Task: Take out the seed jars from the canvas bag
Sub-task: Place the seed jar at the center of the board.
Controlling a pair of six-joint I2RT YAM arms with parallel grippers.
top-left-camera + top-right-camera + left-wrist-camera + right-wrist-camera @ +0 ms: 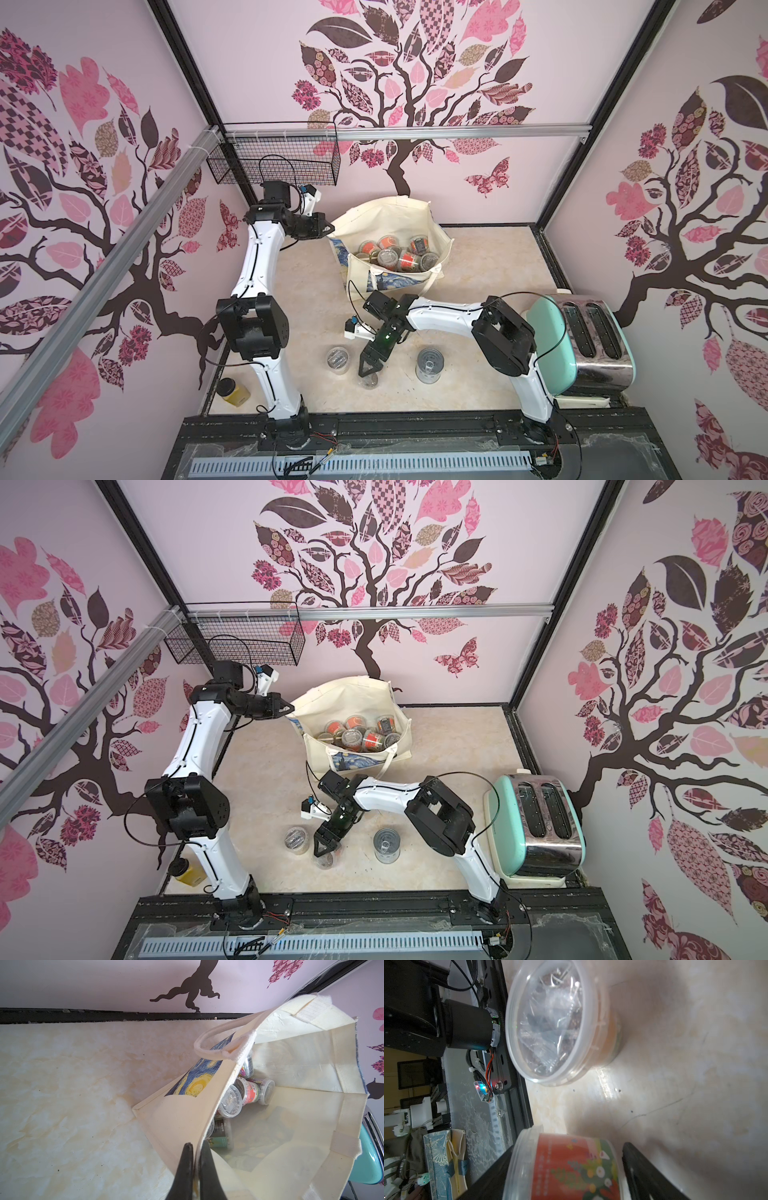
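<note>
Most of the seed jars [395, 255] lie heaped in the bottom of the canvas bag [382, 216]. Their lids point every way, and several show red or orange labels. The bag stands open-mouthed toward the back of the counter [490, 266], with its blue-and-yellow print facing the front. The left tool [329, 228] is pinched together on the bag's rim at its left side. In the left wrist view the two black fingers [187, 1159] sit closed with the cream cloth between them, and a few jars show past the rim.

Nearer the front, a red-labelled jar [571, 1167] sits on the counter between the fingers of the right tool [368, 373]. The fingers stand apart, one on each side of the jar, and a thin strip of counter shows between the jar and one finger [643, 1167] — no squeeze on it that I can see. A second jar [338, 359] with a clear lid stands upright just to the left of this tool, apart from it. A taller grey-topped container [430, 365] stands on the tool's right; whether it is a jar I cannot tell.

Further out, a mint toaster [582, 345] sits by the right wall. A mustard-yellow jar [235, 392] with a black lid sits at the front left, beside the left arm's base. A black wire basket [274, 162] hangs on the back rail.
</note>
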